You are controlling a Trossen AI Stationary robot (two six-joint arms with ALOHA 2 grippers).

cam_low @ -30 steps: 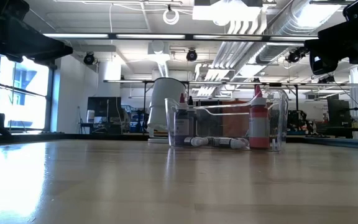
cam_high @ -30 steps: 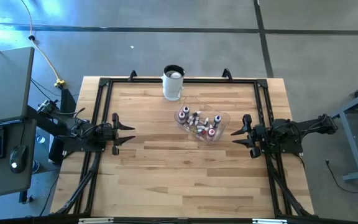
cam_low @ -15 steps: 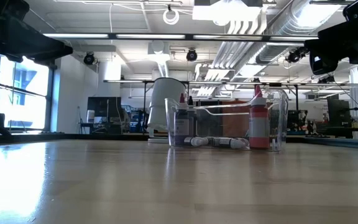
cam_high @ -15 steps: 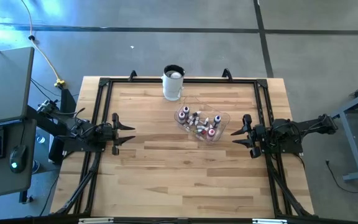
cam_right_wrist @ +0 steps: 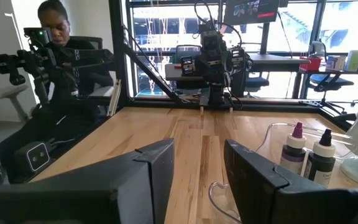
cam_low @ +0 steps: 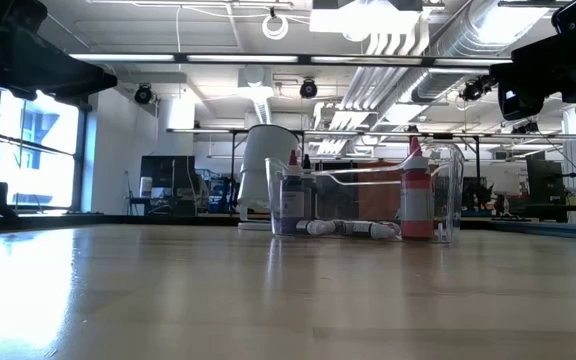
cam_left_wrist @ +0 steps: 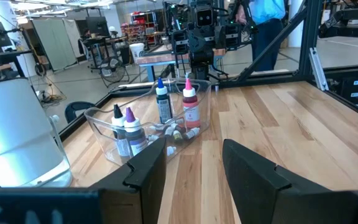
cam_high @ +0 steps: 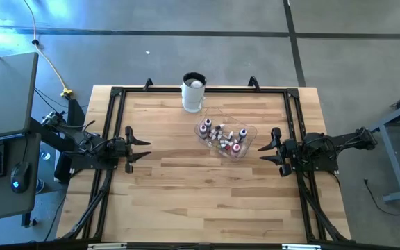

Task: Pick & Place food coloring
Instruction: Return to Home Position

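Note:
The food coloring bottles [cam_high: 222, 136] sit in a clear bowl [cam_high: 250, 132] on the wooden table, right of centre; some stand upright and some lie on the bowl's bottom [cam_low: 353, 228]. The left wrist view shows several upright bottles [cam_left_wrist: 160, 106] in the bowl. My left gripper [cam_high: 144, 148] hovers open at the table's left side, pointing level toward the bowl. My right gripper [cam_high: 262, 154] hovers open at the right side, close to the bowl, with nothing between its fingers.
A tall white cup [cam_high: 194, 92] stands at the far edge behind the bowl. A black frame [cam_high: 117, 94] runs around the table top. A person [cam_right_wrist: 61, 74] sits beyond the table's near edge. Bare wood lies toward the near edge.

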